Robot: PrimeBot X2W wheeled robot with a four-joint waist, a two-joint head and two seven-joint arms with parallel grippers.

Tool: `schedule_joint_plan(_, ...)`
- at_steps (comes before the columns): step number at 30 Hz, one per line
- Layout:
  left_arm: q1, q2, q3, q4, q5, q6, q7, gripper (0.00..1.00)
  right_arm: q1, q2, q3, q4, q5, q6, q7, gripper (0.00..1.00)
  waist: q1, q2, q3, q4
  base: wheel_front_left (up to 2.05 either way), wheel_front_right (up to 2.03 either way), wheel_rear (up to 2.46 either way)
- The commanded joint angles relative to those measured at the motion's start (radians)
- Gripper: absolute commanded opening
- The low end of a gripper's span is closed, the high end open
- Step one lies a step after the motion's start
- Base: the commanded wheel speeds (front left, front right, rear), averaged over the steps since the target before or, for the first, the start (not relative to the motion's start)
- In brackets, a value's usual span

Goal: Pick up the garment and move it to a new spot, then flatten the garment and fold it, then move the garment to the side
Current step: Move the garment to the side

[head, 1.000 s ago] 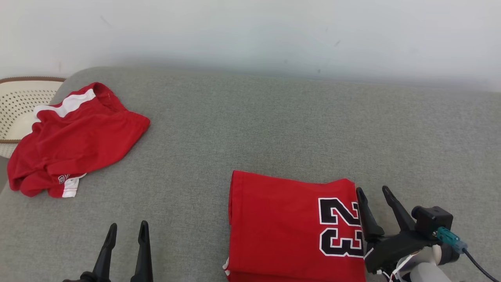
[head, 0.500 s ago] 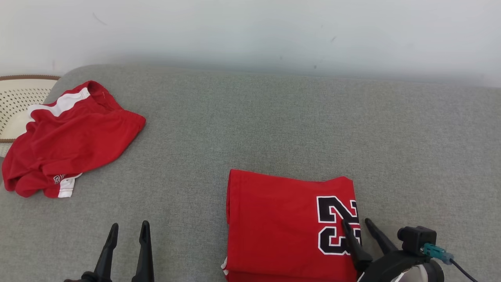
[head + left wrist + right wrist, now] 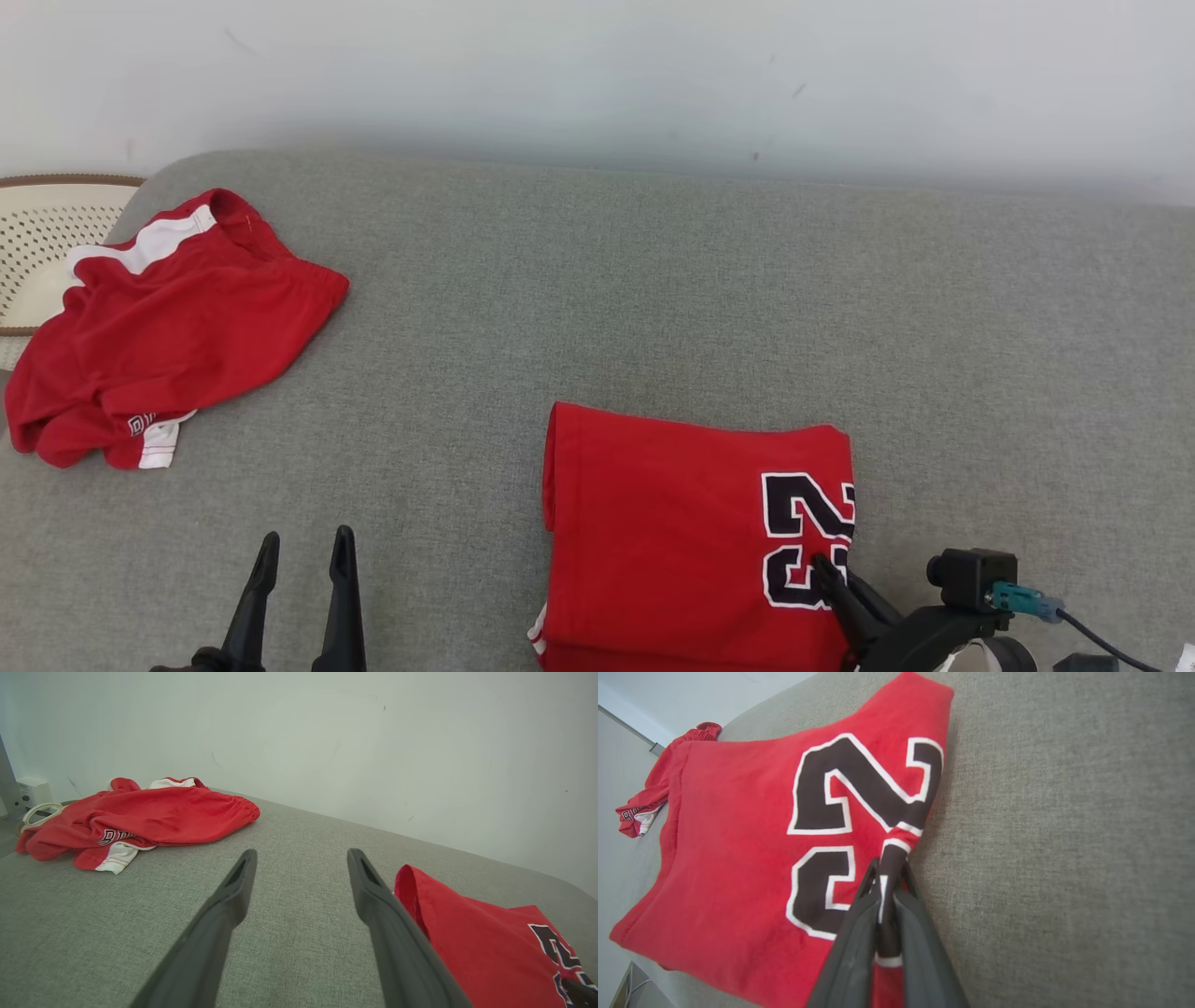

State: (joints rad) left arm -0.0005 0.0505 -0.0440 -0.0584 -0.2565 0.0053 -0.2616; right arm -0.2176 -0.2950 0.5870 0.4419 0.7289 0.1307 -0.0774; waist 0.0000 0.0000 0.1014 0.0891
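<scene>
- Red folded jersey (image 3: 672, 532) pinched at its right edge by the clenched right gripper (image 3: 887, 865), low at near right.
- Left gripper (image 3: 307, 537) spread wide, empty.

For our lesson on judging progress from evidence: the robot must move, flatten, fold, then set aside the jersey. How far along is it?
Done: the jersey lies folded in a neat rectangle on the grey cushion. In hand: the right tool is shut on its numbered edge. Left: moving it aside; the left tool is open.
</scene>
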Motion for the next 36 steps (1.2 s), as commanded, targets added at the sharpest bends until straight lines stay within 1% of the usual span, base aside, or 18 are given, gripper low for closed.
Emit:
schedule_joint_plan(1, 0.011, 0.000, 0.000, 0.000, -0.007, 0.004, -0.005, 1.00, -0.013, -0.015, 0.005, 0.001, 0.008, 0.000, 0.003, 0.00, 0.0000, 0.0000, 0.001, -0.001, 0.00, 0.00, 0.00)
schedule_joint_plan(7, 0.010, 0.000, -0.001, -0.005, -0.009, 0.009, -0.005, 1.00, -0.074, -0.048, -0.005, 0.015, -0.012, 0.000, -0.035, 0.00, 0.0000, 0.0000, 0.010, -0.010, 0.00, 0.00, 0.00)
schedule_joint_plan(16, -0.025, 0.000, -0.005, -0.015, 0.004, 0.000, -0.005, 1.00, -0.277, -0.113, -0.044, 0.103, -0.043, 0.000, -0.050, 0.00, 0.0000, 0.0000, 0.066, -0.025, 0.00, 0.00, 0.00)
schedule_joint_plan(21, -0.055, 0.000, -0.012, -0.036, 0.025, -0.003, -0.004, 1.00, -0.421, -0.164, -0.081, 0.197, -0.012, 0.000, -0.057, 0.00, 0.0000, 0.0000, 0.134, -0.034, 0.00, 0.00, 0.00)
schedule_joint_plan(28, -0.116, 0.000, 0.001, -0.101, 0.081, -0.025, -0.005, 1.00, -0.609, -0.246, -0.103, 0.323, 0.011, 0.000, -0.075, 0.00, 0.0000, 0.0000, 0.264, -0.044, 0.00, 0.00, 0.00)
schedule_joint_plan(34, -0.159, 0.000, 0.025, -0.155, 0.123, -0.046, -0.005, 1.00, -0.736, -0.301, -0.124, 0.426, 0.044, 0.000, -0.100, 0.00, 0.0000, 0.0000, 0.350, -0.067, 0.00, 0.00, 0.00)
schedule_joint_plan(36, -0.165, 0.000, 0.029, -0.164, 0.128, -0.047, -0.004, 1.00, -0.754, -0.310, -0.127, 0.444, 0.047, 0.000, -0.102, 0.00, 0.0000, 0.0000, 0.360, -0.070, 0.00, 0.00, 0.00)
